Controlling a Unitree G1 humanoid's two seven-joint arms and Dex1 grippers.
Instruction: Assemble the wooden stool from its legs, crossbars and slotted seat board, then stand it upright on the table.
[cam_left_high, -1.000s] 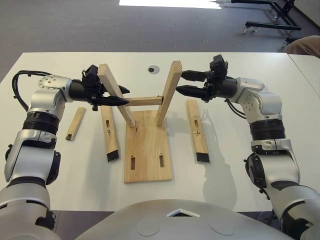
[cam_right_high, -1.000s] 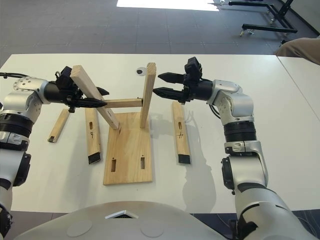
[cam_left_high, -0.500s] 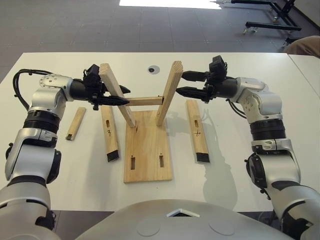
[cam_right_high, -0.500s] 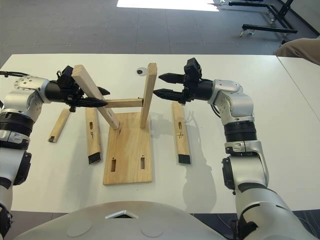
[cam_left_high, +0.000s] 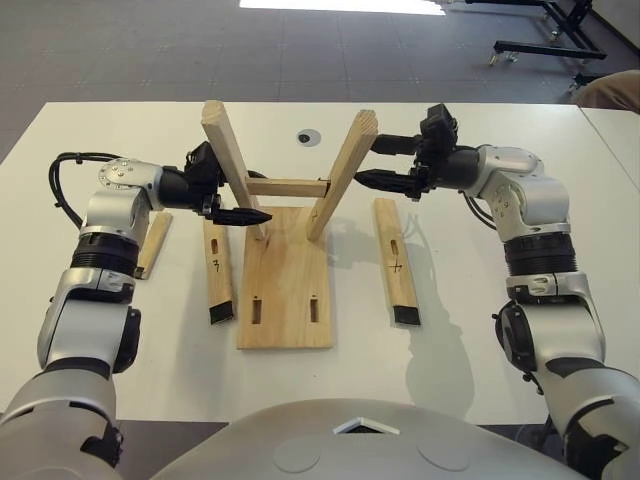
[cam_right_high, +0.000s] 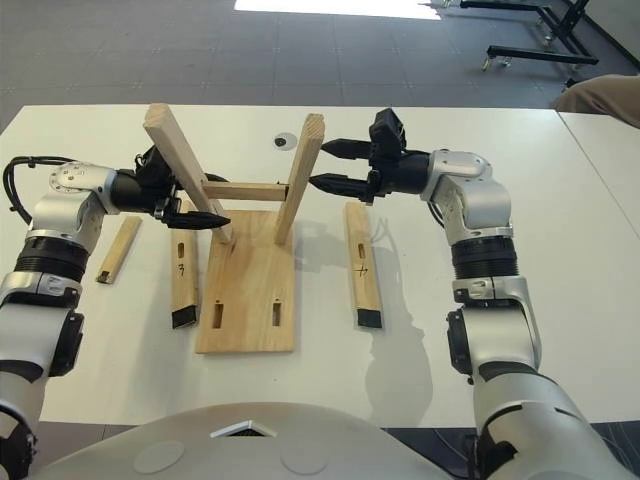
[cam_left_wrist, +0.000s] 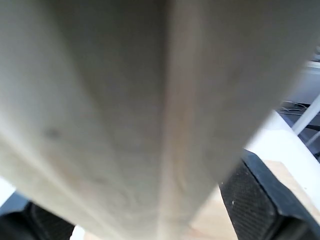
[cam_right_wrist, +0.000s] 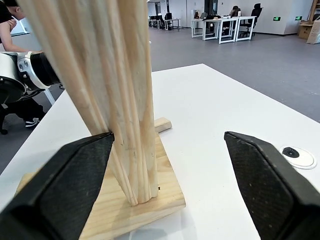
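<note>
Left gripper (cam_left_high: 250, 197) is pinching the left upright leg (cam_left_high: 227, 140) about halfway up, with a finger pressed to each side of the wood. Farthest left on the bench (cam_left_high: 120, 130) lies a short bar (cam_left_high: 152, 243). Just beside it is the left loose leg (cam_left_high: 218, 270), flat, its dark foot toward the robot. Next comes the seat board (cam_left_high: 285, 325), lying flat, with two open slots at its near end. At its far end the left upright leg and the right upright leg (cam_left_high: 340, 170) stand in the board, leaning apart toward the top and joined by a crossbar (cam_left_high: 290, 187). The right loose leg (cam_left_high: 393, 260) lies apart from the board. Right gripper (cam_left_high: 368, 162) hangs spread beside the upper part of the right upright leg. One finger pad (cam_right_wrist: 60, 185) is close against the wood; I cannot tell whether it touches.
</note>
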